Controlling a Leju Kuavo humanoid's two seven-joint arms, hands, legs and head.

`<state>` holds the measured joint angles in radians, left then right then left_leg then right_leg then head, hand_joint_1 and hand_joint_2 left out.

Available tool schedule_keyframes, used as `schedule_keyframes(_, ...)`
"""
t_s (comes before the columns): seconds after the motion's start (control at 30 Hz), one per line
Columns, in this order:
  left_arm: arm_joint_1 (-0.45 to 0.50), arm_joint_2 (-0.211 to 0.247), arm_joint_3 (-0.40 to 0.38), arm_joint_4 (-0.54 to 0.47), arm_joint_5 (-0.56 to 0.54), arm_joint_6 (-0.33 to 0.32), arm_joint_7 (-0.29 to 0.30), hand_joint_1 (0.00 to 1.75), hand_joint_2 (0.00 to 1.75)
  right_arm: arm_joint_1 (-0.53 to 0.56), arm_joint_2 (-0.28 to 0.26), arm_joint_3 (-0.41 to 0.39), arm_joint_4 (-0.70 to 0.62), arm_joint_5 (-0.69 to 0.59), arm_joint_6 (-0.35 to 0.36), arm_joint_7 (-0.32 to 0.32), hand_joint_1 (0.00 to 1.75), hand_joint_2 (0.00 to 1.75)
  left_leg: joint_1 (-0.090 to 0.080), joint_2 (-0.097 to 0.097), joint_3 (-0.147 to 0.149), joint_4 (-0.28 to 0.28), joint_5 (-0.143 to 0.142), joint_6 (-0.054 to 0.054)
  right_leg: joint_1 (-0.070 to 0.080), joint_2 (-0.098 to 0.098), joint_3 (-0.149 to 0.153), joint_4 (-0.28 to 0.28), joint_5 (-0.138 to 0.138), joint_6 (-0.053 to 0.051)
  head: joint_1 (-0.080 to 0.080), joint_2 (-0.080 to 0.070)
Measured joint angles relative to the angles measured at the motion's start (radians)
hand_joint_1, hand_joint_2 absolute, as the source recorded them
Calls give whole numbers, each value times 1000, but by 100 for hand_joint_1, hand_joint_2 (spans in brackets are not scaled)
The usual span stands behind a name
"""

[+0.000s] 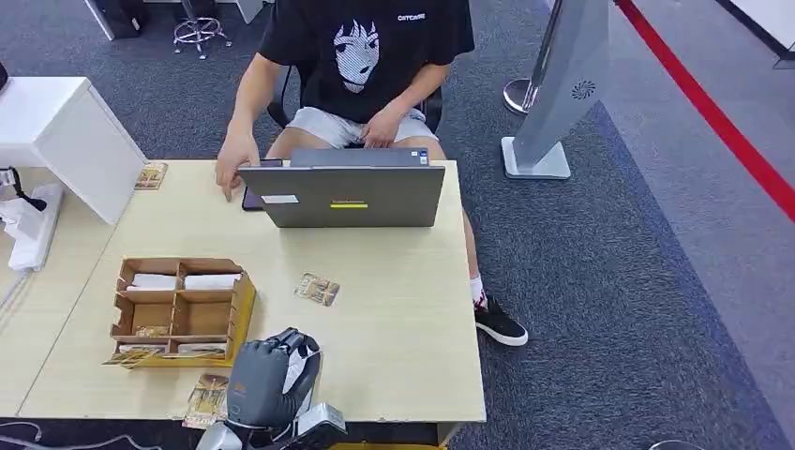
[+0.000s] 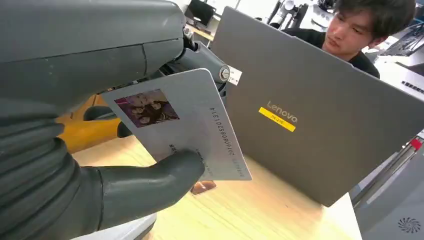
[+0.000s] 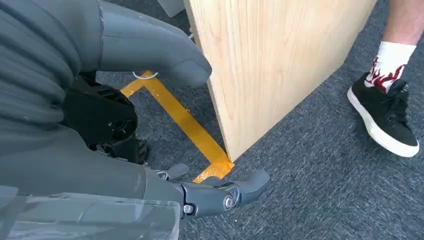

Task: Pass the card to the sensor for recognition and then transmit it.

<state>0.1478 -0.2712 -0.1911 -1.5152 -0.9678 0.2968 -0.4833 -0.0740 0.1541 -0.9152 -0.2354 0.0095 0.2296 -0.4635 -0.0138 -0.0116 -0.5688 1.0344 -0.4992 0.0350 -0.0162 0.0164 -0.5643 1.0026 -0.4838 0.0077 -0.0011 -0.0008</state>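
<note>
**Inspector A:** We record the left hand point(image 2: 100, 165) pinching the pale grey photo card with printed numbers point(image 2: 192, 132) between thumb and fingers, lifted above the light wooden worktop point(image 1: 394, 319) near its front edge. In the head view the same hand sits just beside the brown cardboard compartment tray point(image 1: 178, 305).

**Inspector B:** Agreed. We judge the card is picked and the presenting step is in hand. The right hand point(image 3: 200, 192) hangs beside the worktop's side panel above grey carpet, fingers apart, holding nothing.

**Inspector A:** The next move, in our judgement, calls for carrying the card across to the sensor with its face kept square, then offering it onward to the seated person in the black shirt point(image 1: 361, 56).

**Inspector B:** We cannot identify the sensor with confidence. A dark flat device point(image 1: 253, 197) lies by the grey open laptop point(image 1: 352, 192), partly hidden behind its lid and under the person's hand.

**Inspector A:** Also noted: loose patterned cards point(image 1: 317, 289) lie on the worktop, their print too small to read. The tray's contents are indistinct.
</note>
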Motion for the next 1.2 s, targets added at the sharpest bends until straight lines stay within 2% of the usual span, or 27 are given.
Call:
schedule_keyframes(0.33,37,0,0,-32,-12,8,4,175,175,1,5,-31,0,-23,-24,6,0,175,0,0,0,0,0,0,0,0,0,0,0,0,0,0)
schedule_keyframes(0.43,49,1,7,-36,-32,16,22,175,175,1,7,-36,0,-21,-27,6,0,175,0,0,0,0,0,0,0,0,0,0,0,0,0,0)
schedule_keyframes(0.5,55,0,21,-35,-105,33,69,175,175,1,8,-43,0,-9,-29,11,0,175,0,0,0,0,0,0,0,0,0,0,0,0,0,0)
schedule_keyframes(0.6,61,-10,64,-7,-177,60,96,175,175,1,9,-51,0,3,-31,14,0,175,0,0,0,0,0,0,0,0,0,0,0,0,0,0)
schedule_keyframes(1.03,67,-25,133,40,-226,65,108,175,175,0,10,-58,0,24,-30,16,0,175,0,0,0,0,0,0,0,0,0,0,0,0,0,0)
schedule_keyframes(1.2,60,-29,168,97,-255,71,124,175,175,0,11,-58,0,42,-29,19,0,175,0,0,0,0,0,0,0,0,0,0,0,0,0,0)
